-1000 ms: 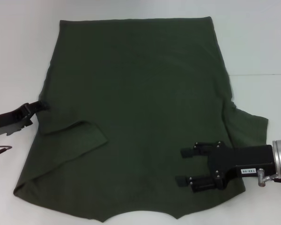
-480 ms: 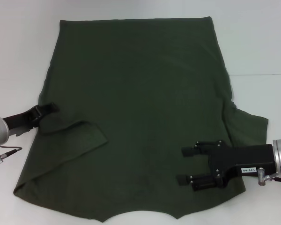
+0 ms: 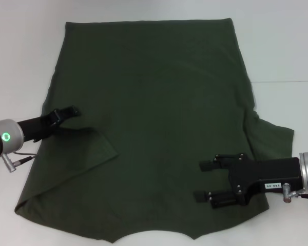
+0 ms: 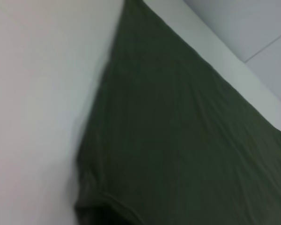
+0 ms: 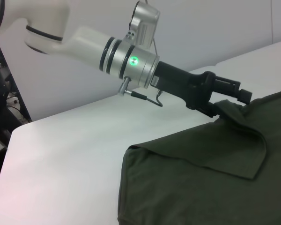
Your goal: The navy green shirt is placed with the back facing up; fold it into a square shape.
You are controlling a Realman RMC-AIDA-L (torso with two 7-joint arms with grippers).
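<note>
Two grippers: left gripper (image 3: 66, 112) is open at the folded-in sleeve of the navy green shirt (image 3: 154, 92), spread on the table (image 3: 20, 51); right gripper (image 3: 208, 180) hovers spread over it. Risk: thin pinch slipping, sleeve falling back.

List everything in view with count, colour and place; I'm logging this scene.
shirt: one, dark olive green, spread flat across the middle of the table, its left sleeve folded in over the body.
table: one, white, under the shirt.
left claw: one, black, at the shirt's left edge by the folded sleeve, open.
right claw: one, black, over the shirt's near right part, fingers apart.
</note>
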